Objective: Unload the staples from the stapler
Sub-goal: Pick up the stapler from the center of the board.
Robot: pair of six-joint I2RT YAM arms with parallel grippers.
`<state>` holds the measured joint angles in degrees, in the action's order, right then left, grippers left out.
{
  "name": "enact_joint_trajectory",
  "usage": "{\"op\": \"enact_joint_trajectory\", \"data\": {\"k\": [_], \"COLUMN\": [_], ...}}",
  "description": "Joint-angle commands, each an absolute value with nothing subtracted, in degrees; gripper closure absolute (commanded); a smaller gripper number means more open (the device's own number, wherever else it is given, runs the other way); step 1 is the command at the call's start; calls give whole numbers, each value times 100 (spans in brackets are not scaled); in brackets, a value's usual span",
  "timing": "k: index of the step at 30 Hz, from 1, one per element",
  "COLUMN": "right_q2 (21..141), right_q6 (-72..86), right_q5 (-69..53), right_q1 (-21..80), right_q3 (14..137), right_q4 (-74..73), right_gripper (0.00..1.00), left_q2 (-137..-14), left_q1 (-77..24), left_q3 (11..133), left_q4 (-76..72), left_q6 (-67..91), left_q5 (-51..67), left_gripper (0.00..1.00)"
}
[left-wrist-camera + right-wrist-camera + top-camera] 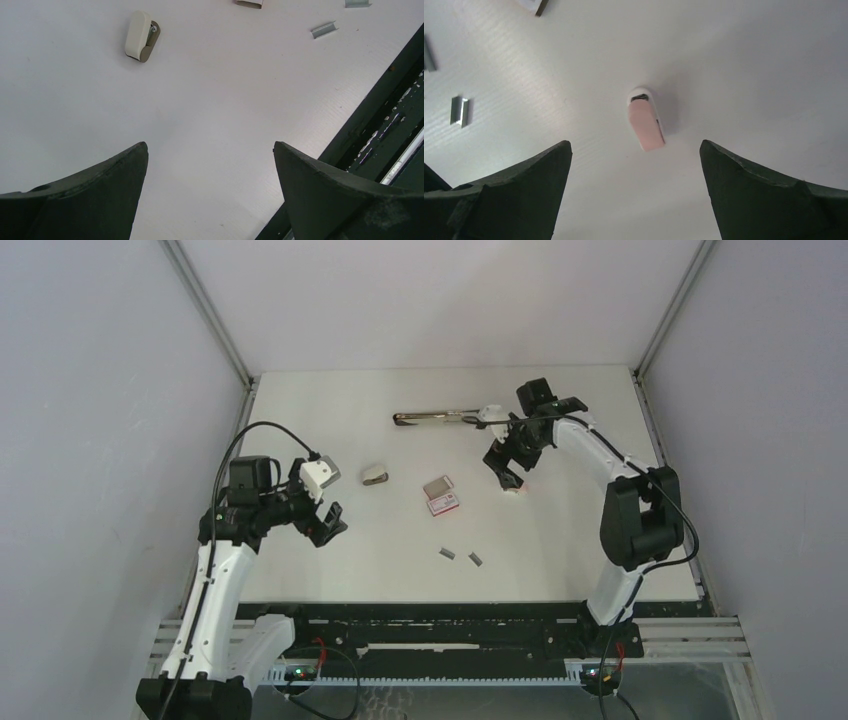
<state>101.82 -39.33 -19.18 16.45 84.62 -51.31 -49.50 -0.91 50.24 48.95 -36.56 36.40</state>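
Two short grey staples (446, 553) (475, 559) lie loose on the white table, toward its front middle. A small pink stapler (646, 120) lies flat just beyond my right gripper (635, 142), which is open with nothing between its fingers. In the top view my right gripper (505, 475) hangs right of the table's middle. A small cream stapler (139, 36) lies ahead of my left gripper (210, 145), which is open and empty over bare table. In the top view the cream stapler (375, 476) is right of my left gripper (328, 520). Staples (323, 30) (460, 111) show in both wrist views.
A red-and-white little box (441, 495) sits mid-table between the two grippers. A long metal stapler-like piece lies at the back, next to the right arm. The table's dark front rail (380, 125) runs close to my left gripper.
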Motion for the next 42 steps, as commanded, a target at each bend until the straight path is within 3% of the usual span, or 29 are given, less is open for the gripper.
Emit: {"op": "enact_joint_trajectory", "data": {"k": [1, 8, 25, 33, 42], "right_q2": [10184, 10377, 10877, 10986, 10890], "right_q6": [-4698, -4908, -5095, -5181, -5325], "right_q5": [-2094, -1770, -1174, -1131, -1369], "right_q1": [1834, 1966, 2021, 2021, 2021], "right_q3": [8218, 8085, 8007, 8007, 7998], "right_q4": [-5095, -4851, -4643, -4674, -4838], "right_gripper": [1, 13, 30, 48, 81], "left_q2": [-4863, -4878, -4963, -4929, -4998], "left_q1": [-52, -53, -53, -46, -52], "left_q3": [4902, 4898, 4900, 4905, 4919], "left_q4": [4842, 4843, 4865, 4886, 4910], "left_q6": [-3691, -3700, -3726, -3740, -3753], "left_q5": [3831, 3841, 3867, 3884, 3912], "left_gripper": [0, 0, 0, 0, 0]}}
